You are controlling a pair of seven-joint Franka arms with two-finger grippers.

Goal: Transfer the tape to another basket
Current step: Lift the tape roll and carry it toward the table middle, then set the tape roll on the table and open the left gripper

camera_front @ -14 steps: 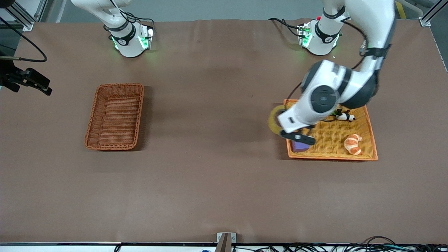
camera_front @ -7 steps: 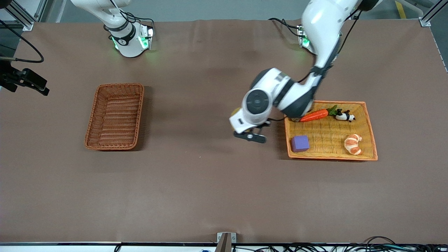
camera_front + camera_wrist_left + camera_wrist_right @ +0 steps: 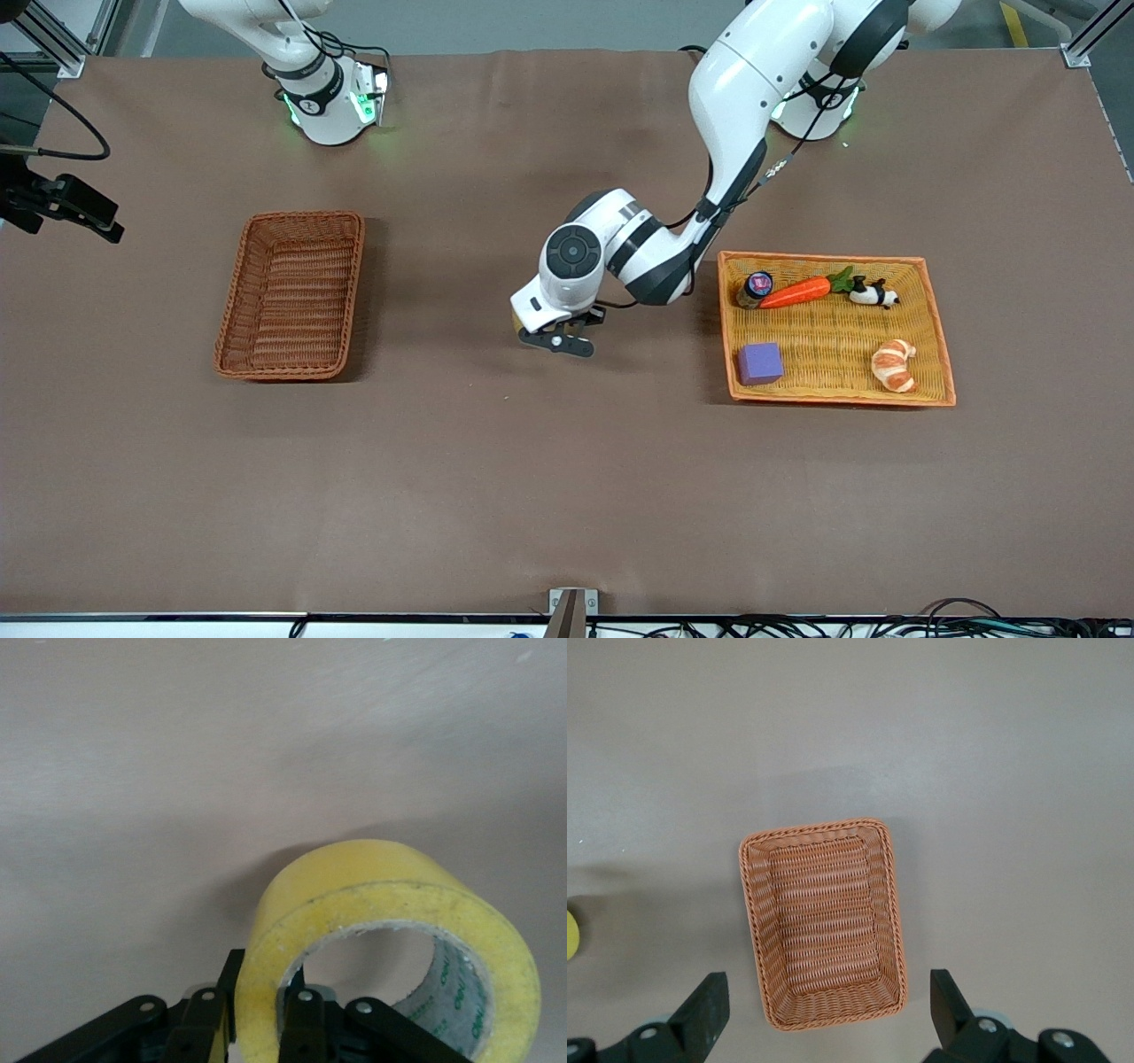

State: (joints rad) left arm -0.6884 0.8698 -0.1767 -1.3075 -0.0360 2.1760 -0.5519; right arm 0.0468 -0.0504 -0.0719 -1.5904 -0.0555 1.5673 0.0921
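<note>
My left gripper [image 3: 556,342] is shut on the wall of the yellow tape roll [image 3: 381,877], one finger inside the ring and one outside. It holds the roll over the bare table between the two baskets. In the front view the hand hides nearly all of the tape; only a yellowish sliver [image 3: 516,321] shows. The reddish-brown wicker basket [image 3: 291,294] stands empty toward the right arm's end of the table. My right gripper [image 3: 827,985] is open wide, high above that basket [image 3: 824,921], and waits.
The yellow-orange tray basket [image 3: 939,354] toward the left arm's end holds a purple block [image 3: 761,363], a croissant [image 3: 893,364], a carrot [image 3: 797,291], a small panda figure [image 3: 873,293] and a small jar [image 3: 756,287].
My left arm has carried the tape from over the tray's edge out over the bare table, toward the wicker basket. The right arm has barely moved.
</note>
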